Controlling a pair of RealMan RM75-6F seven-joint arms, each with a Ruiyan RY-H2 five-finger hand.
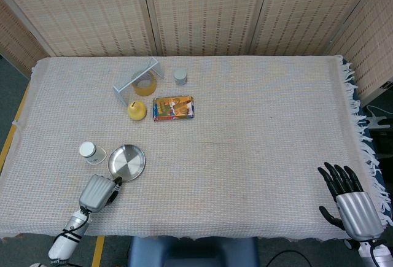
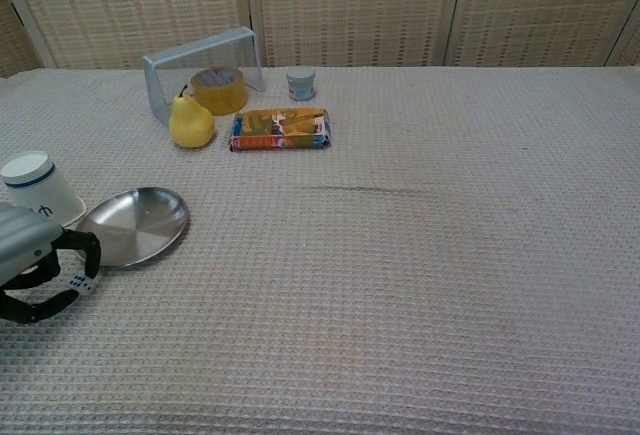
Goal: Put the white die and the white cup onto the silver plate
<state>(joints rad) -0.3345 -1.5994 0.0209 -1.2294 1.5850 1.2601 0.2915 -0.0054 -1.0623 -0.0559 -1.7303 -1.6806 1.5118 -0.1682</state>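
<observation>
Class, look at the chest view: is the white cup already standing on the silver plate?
No. The white cup stands on the cloth beside the silver plate, which holds nothing.
</observation>
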